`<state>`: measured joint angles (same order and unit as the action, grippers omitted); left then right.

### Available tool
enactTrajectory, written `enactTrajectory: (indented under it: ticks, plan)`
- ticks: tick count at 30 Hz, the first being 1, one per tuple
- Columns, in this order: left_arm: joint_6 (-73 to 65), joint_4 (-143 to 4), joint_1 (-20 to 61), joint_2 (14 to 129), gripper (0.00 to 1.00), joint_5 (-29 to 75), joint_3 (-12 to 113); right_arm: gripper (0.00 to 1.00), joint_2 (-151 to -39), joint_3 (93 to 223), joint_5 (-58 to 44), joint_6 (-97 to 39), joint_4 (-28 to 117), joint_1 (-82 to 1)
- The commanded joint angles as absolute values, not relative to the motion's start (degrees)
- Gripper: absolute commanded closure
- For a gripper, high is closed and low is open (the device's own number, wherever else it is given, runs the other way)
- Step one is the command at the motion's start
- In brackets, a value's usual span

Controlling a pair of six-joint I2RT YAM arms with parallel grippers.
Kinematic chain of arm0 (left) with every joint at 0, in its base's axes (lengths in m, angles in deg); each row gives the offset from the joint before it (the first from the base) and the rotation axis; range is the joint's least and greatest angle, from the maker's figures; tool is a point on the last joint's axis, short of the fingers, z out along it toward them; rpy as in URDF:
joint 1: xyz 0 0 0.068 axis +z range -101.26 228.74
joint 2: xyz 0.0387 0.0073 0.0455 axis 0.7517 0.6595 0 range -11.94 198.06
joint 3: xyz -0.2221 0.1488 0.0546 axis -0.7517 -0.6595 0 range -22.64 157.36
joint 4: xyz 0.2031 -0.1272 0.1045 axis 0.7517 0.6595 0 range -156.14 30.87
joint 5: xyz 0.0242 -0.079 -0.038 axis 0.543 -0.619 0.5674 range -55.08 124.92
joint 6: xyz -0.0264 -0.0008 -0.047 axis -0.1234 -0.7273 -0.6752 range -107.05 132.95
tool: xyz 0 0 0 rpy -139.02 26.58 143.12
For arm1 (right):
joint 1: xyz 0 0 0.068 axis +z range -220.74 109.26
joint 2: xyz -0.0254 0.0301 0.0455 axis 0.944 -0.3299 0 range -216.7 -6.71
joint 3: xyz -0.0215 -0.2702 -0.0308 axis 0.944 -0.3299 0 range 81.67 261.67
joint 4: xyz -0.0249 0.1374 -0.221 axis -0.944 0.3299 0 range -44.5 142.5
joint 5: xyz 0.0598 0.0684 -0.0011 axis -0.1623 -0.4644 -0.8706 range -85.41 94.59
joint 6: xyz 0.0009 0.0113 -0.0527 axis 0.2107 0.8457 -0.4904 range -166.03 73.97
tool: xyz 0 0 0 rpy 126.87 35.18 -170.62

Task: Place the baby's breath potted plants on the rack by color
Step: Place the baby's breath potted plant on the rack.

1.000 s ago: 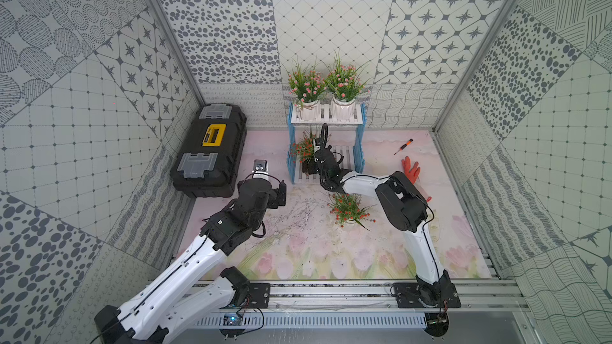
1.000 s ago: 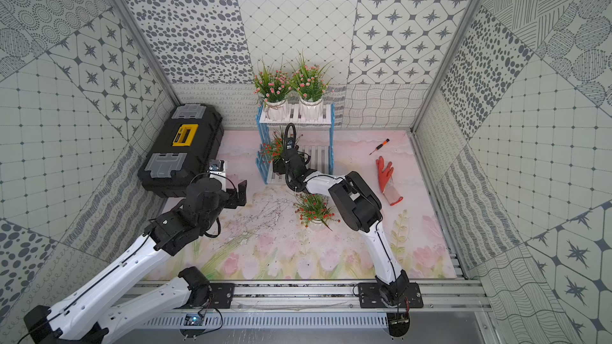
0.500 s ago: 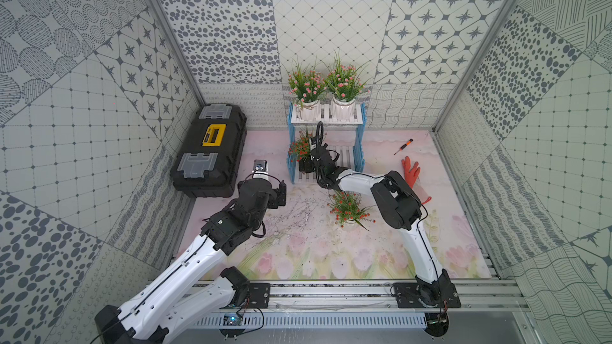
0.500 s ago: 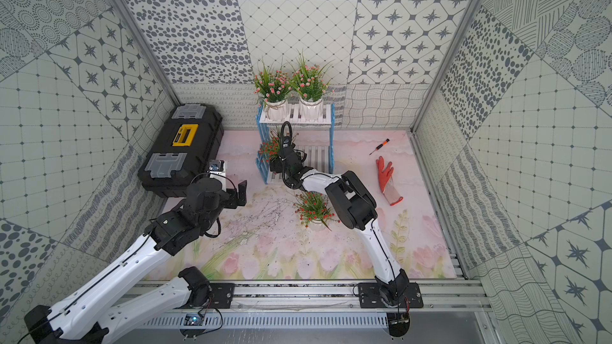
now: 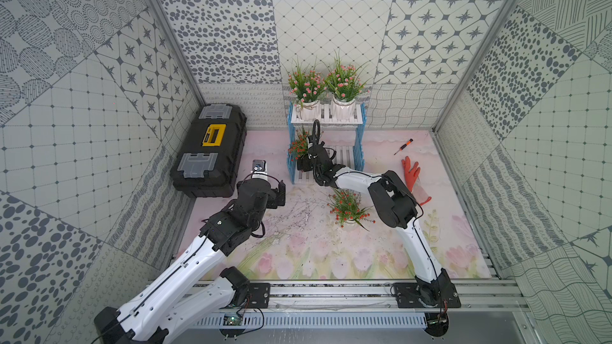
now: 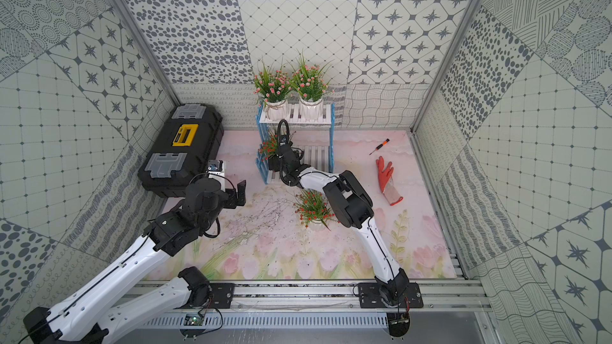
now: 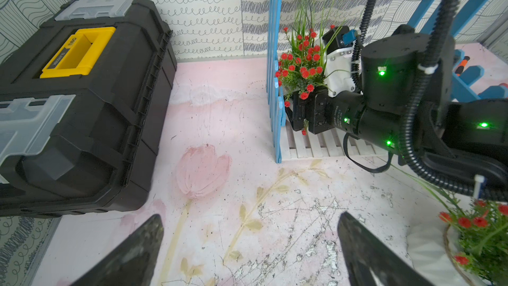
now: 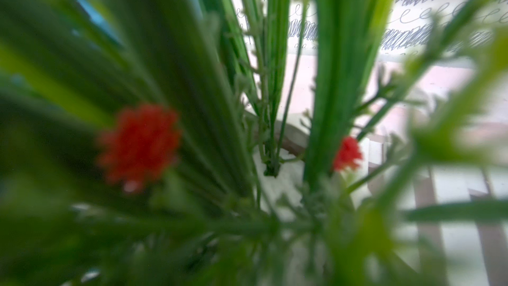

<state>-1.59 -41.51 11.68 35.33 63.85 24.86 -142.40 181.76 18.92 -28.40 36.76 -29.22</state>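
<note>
Up front, the left fingers [image 7: 132, 251] hang spread wide and released over the flowered tabletop [image 5: 298, 253], with nothing between them. Just past them, a red plant [image 5: 349, 208] stands upright in its white pot on the tabletop, tucked under the right arm's forearm. On the left side the black toolbox [image 5: 210, 150] sits against the wall. Off to the right lie an orange glove [image 5: 412, 177] and, farther back, a small screwdriver [image 5: 403, 146].

Now the action: the right fingers [image 7: 295, 108] are down at the base of the second red plant [image 5: 299, 143]. That's at the left end of the lower shelf of the rack [image 5: 360, 147], tight against the blue side frame. The near finger hides the pot, so I cannot tell whether they're clenched on it or let go. The right wrist view is all blurred leaves and red blooms.

At the very back, on the top shelf, the pink plants [image 5: 306, 86] [image 5: 342, 77] stand side by side, both upright.
</note>
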Motion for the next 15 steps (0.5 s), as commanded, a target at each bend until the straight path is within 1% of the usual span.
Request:
enactTrajectory:
  ticks: [1,3,8,15]
  plan:
    - [-2.08,-41.88,12.05,34.62,0.02,65.24,25.00,0.16,-142.46,183.20,18.31,-27.18,35.47,-29.08]
    - [-2.16,-41.88,12.04,34.38,0.01,65.24,24.84,0.14,-141.67,181.89,18.20,-27.31,34.40,-29.06]
    - [-2.26,-42.05,12.04,34.29,0.02,64.79,24.77,0.02,-140.38,179.77,17.85,-27.15,33.19,-29.01]
    - [-2.03,-42.32,12.14,34.38,0.01,64.52,24.64,0.02,-137.91,175.76,17.38,-27.77,29.60,-28.81]
